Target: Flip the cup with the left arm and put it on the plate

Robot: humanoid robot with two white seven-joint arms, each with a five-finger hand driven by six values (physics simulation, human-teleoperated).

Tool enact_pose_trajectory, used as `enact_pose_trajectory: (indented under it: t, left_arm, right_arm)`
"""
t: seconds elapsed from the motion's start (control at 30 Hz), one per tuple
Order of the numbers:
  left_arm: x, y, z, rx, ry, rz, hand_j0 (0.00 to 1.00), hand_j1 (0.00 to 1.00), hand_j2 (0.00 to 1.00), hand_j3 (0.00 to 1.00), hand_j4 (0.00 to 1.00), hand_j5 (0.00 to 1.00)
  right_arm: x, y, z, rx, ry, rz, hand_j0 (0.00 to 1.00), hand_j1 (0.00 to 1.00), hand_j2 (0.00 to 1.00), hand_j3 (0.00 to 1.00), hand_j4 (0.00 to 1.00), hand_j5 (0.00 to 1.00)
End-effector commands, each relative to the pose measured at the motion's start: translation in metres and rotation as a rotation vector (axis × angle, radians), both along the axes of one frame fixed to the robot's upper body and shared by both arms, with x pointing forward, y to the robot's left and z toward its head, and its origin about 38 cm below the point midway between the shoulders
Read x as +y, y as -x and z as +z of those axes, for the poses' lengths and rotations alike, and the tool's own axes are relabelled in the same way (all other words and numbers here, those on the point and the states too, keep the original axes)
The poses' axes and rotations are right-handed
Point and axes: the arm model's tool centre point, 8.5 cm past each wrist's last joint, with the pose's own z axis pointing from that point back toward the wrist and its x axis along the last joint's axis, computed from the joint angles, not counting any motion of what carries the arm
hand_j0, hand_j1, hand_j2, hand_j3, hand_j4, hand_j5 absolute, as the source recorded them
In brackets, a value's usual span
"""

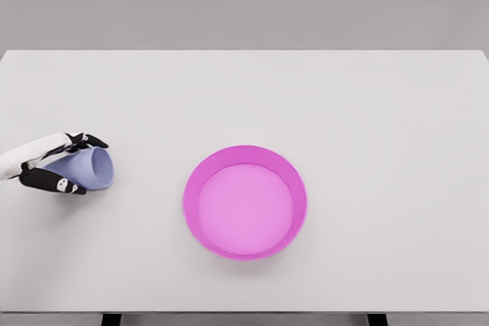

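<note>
Lavender plastic cup (88, 169) lies tipped on its side at the white surface's (244, 97) left edge, clasped by the left hand (55, 164). Its black-tipped fingers (85, 140) curl around the cup, well apart from the round magenta plate (244, 201).

One cup (85, 169), one plate (244, 202), one hand (53, 164).

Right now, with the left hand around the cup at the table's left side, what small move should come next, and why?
Probably lift the cup slightly and start carrying it right toward the plate. The left hand already has its fingers wrapped around the cup, which lies tilted on its side, well left of the plate. The plate holds nothing, so the remaining work seems to be turning the cup upright and moving it over.
</note>
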Motion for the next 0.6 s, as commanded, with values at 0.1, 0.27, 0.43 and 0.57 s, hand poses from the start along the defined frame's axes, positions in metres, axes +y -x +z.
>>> enact_pose_trajectory:
  t: [0.1, 0.27, 0.43, 0.57]
  left_arm:
    - [-0.014, 0.002, 0.016, -0.073, 0.103, -0.091, 0.68, 0.68, 0.68, 0.68, 0.68, 0.68]
    - [-0.028, 0.004, 0.024, -0.11, 0.249, -0.144, 0.67, 0.67, 0.67, 0.67, 0.67, 0.67]
    - [-0.048, 0.006, 0.025, -0.147, 0.431, -0.188, 0.65, 0.65, 0.65, 0.65, 0.65, 0.65]
    - [-0.066, 0.007, 0.022, -0.173, 0.529, -0.207, 0.65, 0.65, 0.65, 0.65, 0.65, 0.65]
  right_arm:
    - [0.0, 0.001, 0.0, 0.002, 0.0, 0.0, 1.0, 1.0, 1.0, 1.0, 1.0, 1.0]
    - [0.0, 0.0, 0.0, 0.0, 0.0, 0.0, 1.0, 1.0, 1.0, 1.0, 1.0, 1.0]
    - [0.0, 0.0, 0.0, 0.0, 0.0, 0.0, 1.0, 1.0, 1.0, 1.0, 1.0, 1.0]
    - [0.0, 0.001, 0.0, 0.002, 0.0, 0.0, 1.0, 1.0, 1.0, 1.0, 1.0, 1.0]
